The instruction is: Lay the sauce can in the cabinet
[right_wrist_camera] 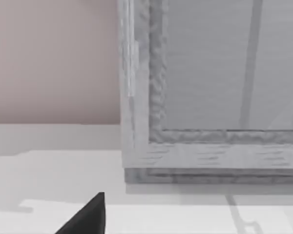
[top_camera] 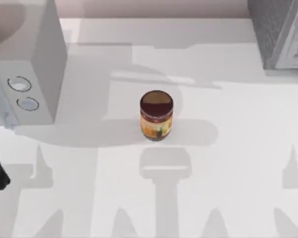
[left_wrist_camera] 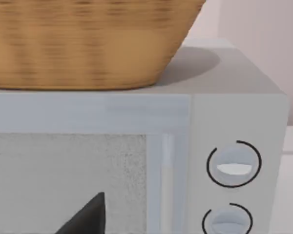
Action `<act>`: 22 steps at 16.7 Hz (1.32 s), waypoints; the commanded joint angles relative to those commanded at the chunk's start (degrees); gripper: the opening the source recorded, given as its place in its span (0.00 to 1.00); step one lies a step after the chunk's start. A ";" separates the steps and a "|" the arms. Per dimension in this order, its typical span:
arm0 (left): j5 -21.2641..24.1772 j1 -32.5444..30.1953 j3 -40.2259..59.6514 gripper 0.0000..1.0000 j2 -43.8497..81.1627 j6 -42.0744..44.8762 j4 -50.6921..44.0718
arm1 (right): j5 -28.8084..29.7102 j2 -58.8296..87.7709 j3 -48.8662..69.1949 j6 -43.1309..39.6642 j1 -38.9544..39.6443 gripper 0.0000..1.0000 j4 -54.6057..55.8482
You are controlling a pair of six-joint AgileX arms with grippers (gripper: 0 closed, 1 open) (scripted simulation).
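Sauce can (top_camera: 156,115) upright mid-table, untouched; cabinet (top_camera: 280,32) far right.

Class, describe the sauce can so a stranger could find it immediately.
Start at the white table, between the grey microwave on its left and the grey cabinet at far right. Mid-table stands a small cylinder, the sauce can: dark maroon top, orange-yellow label.

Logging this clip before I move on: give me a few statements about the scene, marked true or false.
1. The sauce can stands upright near the middle of the table. True.
2. The can lies inside the cabinet. False: it is on the open table.
3. A wicker basket sits on top of the microwave. True.
4. The microwave stands at the table's right. False: it is at the left; the cabinet is at the right.
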 joint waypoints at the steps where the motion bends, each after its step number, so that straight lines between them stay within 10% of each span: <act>1: 0.00 0.00 0.00 1.00 0.00 0.00 0.00 | 0.00 0.00 0.00 0.00 0.00 1.00 0.00; 22: 0.00 0.00 0.00 1.00 0.00 0.00 0.00 | -24.51 46.86 21.30 -5.69 5.43 1.00 19.21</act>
